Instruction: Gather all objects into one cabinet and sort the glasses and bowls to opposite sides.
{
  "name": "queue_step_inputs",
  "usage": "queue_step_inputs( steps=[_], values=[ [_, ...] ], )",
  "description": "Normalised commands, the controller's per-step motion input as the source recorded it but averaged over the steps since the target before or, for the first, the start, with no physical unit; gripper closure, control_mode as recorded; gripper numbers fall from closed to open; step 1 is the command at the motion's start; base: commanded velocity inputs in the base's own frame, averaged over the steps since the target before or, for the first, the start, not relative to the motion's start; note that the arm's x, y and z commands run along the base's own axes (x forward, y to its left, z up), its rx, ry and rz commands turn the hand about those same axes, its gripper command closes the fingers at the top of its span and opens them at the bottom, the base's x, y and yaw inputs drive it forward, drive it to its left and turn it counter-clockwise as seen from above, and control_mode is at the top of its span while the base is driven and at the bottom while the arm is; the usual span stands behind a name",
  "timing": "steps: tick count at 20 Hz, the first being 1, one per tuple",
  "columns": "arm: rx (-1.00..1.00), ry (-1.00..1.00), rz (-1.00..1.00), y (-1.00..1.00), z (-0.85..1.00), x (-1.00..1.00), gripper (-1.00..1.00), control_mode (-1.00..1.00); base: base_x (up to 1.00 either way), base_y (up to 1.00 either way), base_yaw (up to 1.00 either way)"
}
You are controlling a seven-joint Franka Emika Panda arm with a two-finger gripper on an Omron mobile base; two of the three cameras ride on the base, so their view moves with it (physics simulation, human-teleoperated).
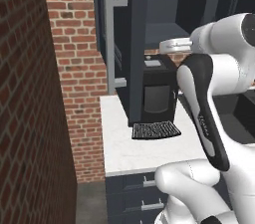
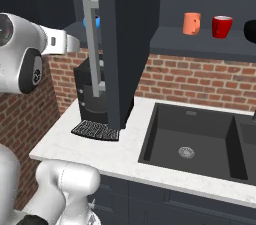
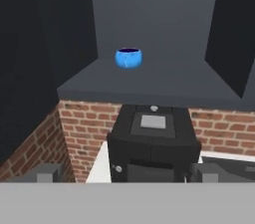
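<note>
Hiding blue vessel (image 2: 96, 22) (door-edge) partly.

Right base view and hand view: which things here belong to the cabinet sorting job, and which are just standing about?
Job:
orange mug
red cup
blue vessel
black bowl
cabinet door

Standing about:
coffee machine
sink
drawers
</note>
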Motion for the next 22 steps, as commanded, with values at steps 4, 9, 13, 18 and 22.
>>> queue_step_inputs(
  steps=[4,9,13,18,22],
  values=[
    [0.0,0.0,0.0,0.05,0.01,0.58,-1.0,-1.0,0.0,0.0,0.0],
    [0.0,0.0,0.0,0.03,0.02,0.57,-1.0,-1.0,0.0,0.0,0.0],
    [0.0,0.0,0.0,0.06,0.0,0.51,-1.0,-1.0,0.0,0.0,0.0],
    [0.0,0.0,0.0,0.07,0.0,0.45,-1.0,-1.0,0.0,0.0,0.0],
    [0.0,0.0,0.0,0.03,0.0,0.38,-1.0,-1.0,0.0,0.0,0.0]
  ],
)
